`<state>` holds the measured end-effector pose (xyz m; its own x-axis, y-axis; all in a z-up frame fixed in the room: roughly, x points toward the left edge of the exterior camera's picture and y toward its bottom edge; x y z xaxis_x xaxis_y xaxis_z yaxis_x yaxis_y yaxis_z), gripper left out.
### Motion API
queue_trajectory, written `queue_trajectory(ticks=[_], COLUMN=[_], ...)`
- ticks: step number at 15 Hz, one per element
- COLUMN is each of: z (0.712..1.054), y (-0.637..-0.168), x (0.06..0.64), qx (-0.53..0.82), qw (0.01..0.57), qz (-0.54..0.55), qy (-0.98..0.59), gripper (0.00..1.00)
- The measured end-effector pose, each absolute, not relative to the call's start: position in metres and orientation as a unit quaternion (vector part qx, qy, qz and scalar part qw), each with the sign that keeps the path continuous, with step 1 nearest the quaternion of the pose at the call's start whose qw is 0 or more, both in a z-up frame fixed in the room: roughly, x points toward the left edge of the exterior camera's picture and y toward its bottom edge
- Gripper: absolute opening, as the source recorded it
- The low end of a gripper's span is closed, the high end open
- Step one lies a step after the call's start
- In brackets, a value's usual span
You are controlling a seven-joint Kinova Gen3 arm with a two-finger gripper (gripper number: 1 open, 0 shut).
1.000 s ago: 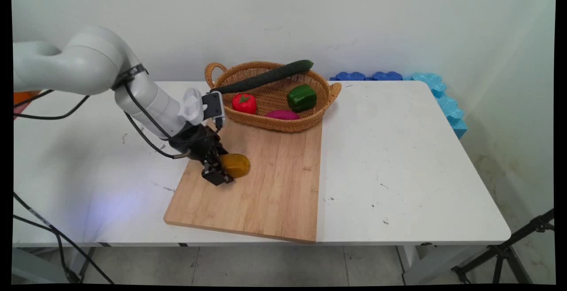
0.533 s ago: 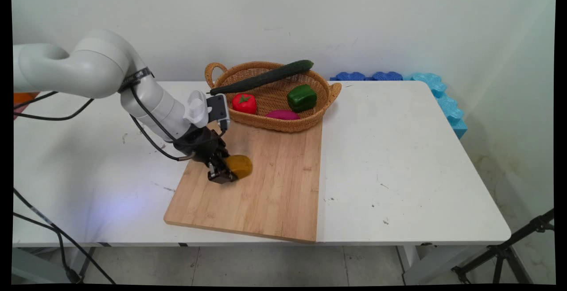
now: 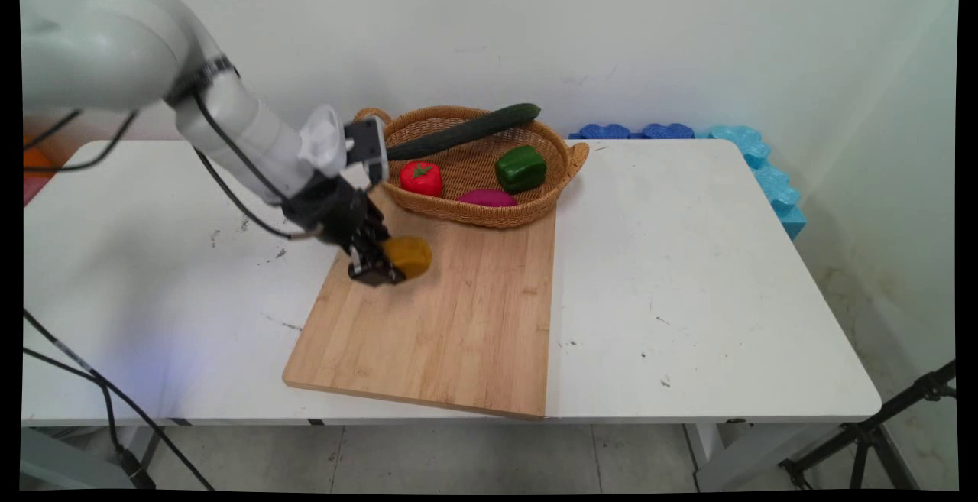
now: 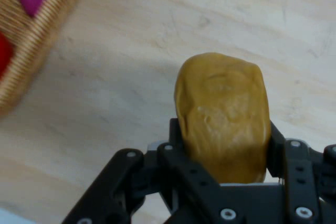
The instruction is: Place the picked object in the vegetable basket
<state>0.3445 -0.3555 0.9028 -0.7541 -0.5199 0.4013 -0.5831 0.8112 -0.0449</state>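
Observation:
A brown-yellow potato (image 3: 409, 255) is clamped between the fingers of my black gripper (image 3: 380, 263), which is shut on it and holds it a little above the wooden cutting board (image 3: 458, 326). In the hand view the potato (image 4: 223, 116) fills the middle, with the gripper (image 4: 223, 145) closed on both its sides and the board (image 4: 157, 66) below it. Just beyond stands a wicker basket (image 3: 489, 215) holding a red tomato (image 3: 421, 178), a green pepper (image 3: 520, 168), a purple vegetable (image 3: 487, 198) and a long cucumber (image 3: 462, 131) across its rim.
The basket's edge (image 4: 29, 51) shows at the upper left of the hand view. The white table (image 3: 688, 273) extends right of the board. Blue foam pieces (image 3: 756, 158) lie at the table's far right corner. Black cables hang from the arm at the left.
The gripper has risen with the potato, lifting it off the board and a little toward the basket. The arm's elbow swung up and left.

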Motion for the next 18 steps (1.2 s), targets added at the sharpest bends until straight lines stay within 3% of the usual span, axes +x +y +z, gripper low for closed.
queue_trajectory(ticks=[9,13,18], z=[1.003,1.013,0.997], y=[-0.410,-0.439,-0.482], x=[0.343,0.335,0.318], qx=[0.361,0.398,0.458], qw=[0.214,0.206,0.181], qz=[0.137,0.159,0.180], qy=[-0.897,-0.880,-0.852], gripper=[0.00,0.00,0.00])
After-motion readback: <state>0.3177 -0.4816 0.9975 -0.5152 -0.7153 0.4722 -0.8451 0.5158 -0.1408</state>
